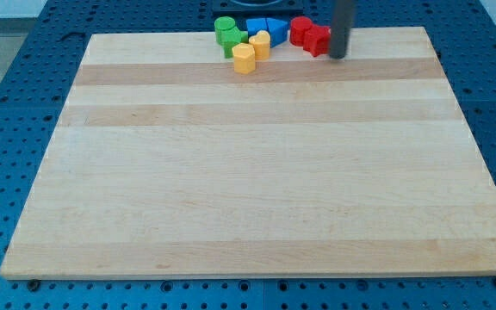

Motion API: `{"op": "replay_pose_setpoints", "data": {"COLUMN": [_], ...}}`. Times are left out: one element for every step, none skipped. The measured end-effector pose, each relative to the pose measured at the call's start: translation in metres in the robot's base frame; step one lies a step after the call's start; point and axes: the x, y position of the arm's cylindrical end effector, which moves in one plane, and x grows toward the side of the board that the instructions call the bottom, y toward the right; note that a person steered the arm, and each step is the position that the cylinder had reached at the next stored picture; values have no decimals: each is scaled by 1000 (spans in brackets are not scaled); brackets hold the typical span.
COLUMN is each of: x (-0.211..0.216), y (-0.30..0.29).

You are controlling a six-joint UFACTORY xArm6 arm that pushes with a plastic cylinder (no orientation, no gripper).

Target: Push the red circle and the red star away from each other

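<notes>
The red circle (300, 29) sits near the board's top edge, right of centre. The red star (317, 40) touches it on its lower right side. My tip (339, 57) rests on the board just to the right of the red star, touching it or nearly so. The rod rises straight up out of the view's top and hides part of the star's right side.
Left of the red blocks is a tight cluster: two blue blocks (266, 27), two green blocks (228, 34), a yellow block (259, 44) and a yellow hexagon-like block (244, 58). The wooden board (248, 172) lies on a blue perforated table; its top edge is close behind the blocks.
</notes>
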Motion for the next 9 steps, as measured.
{"op": "replay_pose_setpoints", "data": {"x": [6,42,46,25,3,-13,-20,-20,-20], "y": [28,-14,-66,-89,-89,-89,-76,-37,1]}}
